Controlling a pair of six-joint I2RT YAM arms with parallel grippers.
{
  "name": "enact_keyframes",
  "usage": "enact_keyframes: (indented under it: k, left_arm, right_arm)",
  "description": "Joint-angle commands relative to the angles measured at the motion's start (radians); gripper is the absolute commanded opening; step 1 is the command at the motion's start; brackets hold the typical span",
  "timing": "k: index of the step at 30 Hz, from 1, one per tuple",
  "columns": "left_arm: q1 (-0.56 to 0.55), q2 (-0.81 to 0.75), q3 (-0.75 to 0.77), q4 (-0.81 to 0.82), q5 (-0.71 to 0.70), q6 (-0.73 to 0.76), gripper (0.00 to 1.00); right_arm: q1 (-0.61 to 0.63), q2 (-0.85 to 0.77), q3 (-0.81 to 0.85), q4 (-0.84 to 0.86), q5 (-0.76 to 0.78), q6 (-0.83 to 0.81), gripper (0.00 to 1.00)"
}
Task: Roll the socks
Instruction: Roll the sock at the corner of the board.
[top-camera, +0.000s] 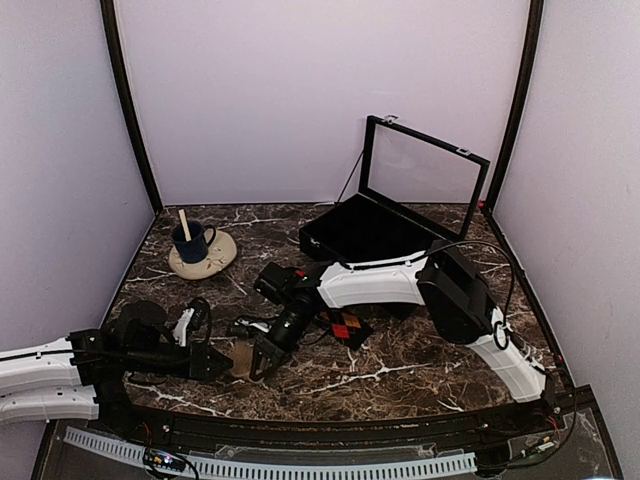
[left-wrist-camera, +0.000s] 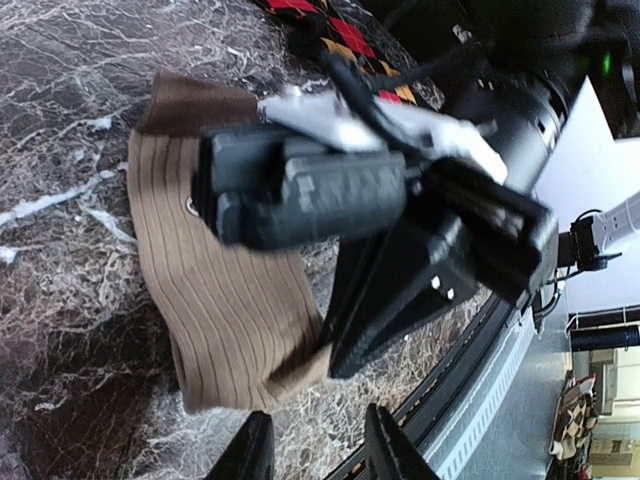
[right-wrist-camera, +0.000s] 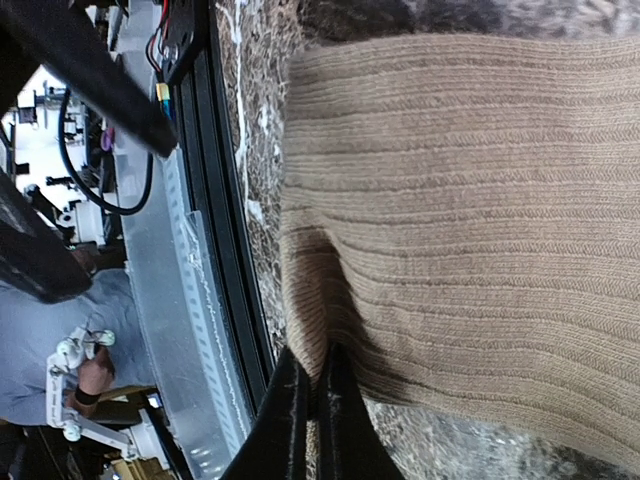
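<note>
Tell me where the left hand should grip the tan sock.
Probably the free corner of its near end, coming in low from the front edge. The tan sock lies flat on the table, and the right hand pinches that end's other corner, leaving this one to the open left hand.

Bench (top-camera: 400, 372): we see dark brown marble with white veins.
Tan sock (left-wrist-camera: 215, 300): we find it lying flat and ribbed under the right pincer (right-wrist-camera: 312, 385), its edge puckered at the tips.
Argyle sock (top-camera: 346, 326): just right of that pincer, flat.
Plate (top-camera: 226, 252): well beyond the pincer, leftward, carrying a blue mug (top-camera: 190, 241).
Black case (top-camera: 350, 235): well beyond it, rightward, lid raised.
</note>
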Motion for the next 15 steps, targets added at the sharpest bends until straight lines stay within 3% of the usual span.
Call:
enact_keyframes:
  k: [1,15]
  left_arm:
    - [-0.009,0.007,-0.007,0.023,0.042,0.063,0.32]
    - [-0.035,0.207,0.068,0.061,0.037,0.185,0.32]
  right_arm:
    - [-0.018,0.038,0.023,0.029,-0.079,0.062,0.00]
    - [-0.027,0.055,-0.015,0.099,-0.221,0.130,0.00]
